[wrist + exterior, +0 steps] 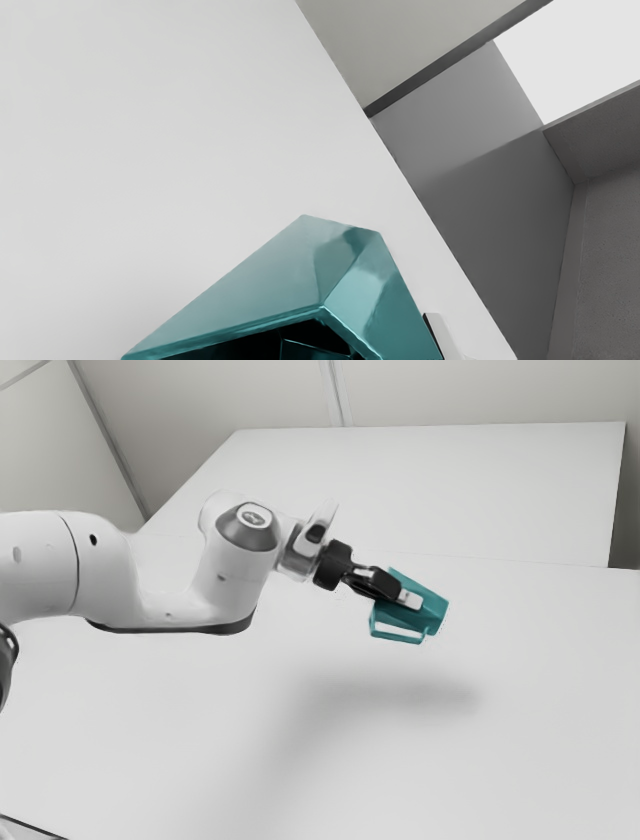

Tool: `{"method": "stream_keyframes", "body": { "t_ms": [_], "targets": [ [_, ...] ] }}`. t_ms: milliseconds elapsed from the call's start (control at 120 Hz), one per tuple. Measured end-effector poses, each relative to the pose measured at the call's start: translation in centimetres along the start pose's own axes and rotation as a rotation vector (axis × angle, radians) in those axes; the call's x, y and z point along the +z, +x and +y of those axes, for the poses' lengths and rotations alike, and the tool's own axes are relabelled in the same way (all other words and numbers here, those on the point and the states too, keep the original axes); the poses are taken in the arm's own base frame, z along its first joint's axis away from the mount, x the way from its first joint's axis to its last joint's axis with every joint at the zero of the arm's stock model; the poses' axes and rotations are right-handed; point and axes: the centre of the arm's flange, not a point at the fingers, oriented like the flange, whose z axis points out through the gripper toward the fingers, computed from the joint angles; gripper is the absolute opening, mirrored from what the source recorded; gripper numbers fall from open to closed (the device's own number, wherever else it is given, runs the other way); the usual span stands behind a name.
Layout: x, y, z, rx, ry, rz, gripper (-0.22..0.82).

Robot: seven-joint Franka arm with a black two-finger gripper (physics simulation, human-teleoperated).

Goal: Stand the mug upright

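The teal mug (430, 606) is up in the air above the table, tilted, with my black gripper (408, 598) shut on it. A pale fingertip lies against the mug's near side, and the angular handle hangs below it. In the wrist view the mug (260, 280) shows its faceted outer wall and part of its dark inside, the opening facing back toward my hand. One finger (440, 335) of the gripper stands along its wall; the other finger is hidden there.
The white table (540, 760) spreads beneath the arm, with a soft shadow below the mug. Behind it lies another white surface (430, 490), with pale walls beyond. The wrist view also takes in the table's edge and grey walls.
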Motion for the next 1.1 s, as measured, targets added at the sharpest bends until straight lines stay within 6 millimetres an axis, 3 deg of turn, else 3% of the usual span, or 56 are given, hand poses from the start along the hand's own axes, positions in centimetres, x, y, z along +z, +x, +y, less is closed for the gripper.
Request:
{"method": "stream_keyframes", "body": {
  "t_ms": [117, 242, 392, 625, 742, 842, 900, 1033, 1100],
  "targets": [
    [-4.8, 1.0, 1.0, 0.182, 0.226, -0.146, -0.15],
    [-8.0, 0.6, 0.0, 0.261, 0.419, -0.301, -0.15],
    [-10.4, -1.7, -3.6, 0.236, 0.576, -0.452, -0.15],
    [-13.5, -5.7, -9.9, 0.096, 0.700, -0.549, -0.15],
    [-15.4, -7.7, -12.2, 0.020, 0.737, -0.551, -0.15],
    [-16.8, -10.8, -13.2, -0.041, 0.756, -0.542, -0.15],
    [-16.0, -11.5, -12.7, -0.034, 0.760, -0.547, -0.15],
    [-8.6, -10.0, -7.5, 0.140, 0.741, -0.614, -0.15],
    [-6.8, -9.7, -6.2, 0.180, 0.742, -0.625, -0.15]
  ]
}}
